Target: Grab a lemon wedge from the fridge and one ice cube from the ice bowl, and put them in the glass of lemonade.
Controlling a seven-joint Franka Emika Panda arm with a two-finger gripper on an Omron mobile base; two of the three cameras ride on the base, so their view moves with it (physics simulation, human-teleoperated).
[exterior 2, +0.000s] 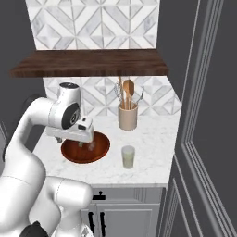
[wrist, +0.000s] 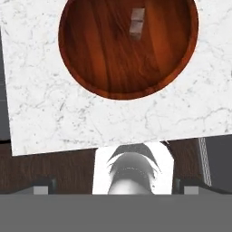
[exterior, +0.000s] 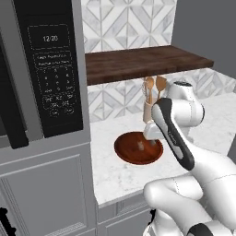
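Left base view is showing the microwave (exterior: 53,69) crowding the counter's (exterior: 115,177) left side, with bare marble sitting between it and the ice bowl (exterior: 126,151). Right base view is showing the gripper (exterior 2: 85,145) hovering over that bowl (exterior 2: 74,155), fingers spread wide and pinching nothing. 2 pale ice cubes are lying inside the reddish-brown bowl (wrist: 95,59), near its middle. Further right, the glass of lemonade (exterior 2: 128,157) is standing upright on open counter, and the crock of spoons (exterior 2: 127,115) is standing behind it.

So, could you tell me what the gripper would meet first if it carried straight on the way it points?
Probably the ice bowl: the open gripper points down over it, with the ice cubes slightly off-centre.
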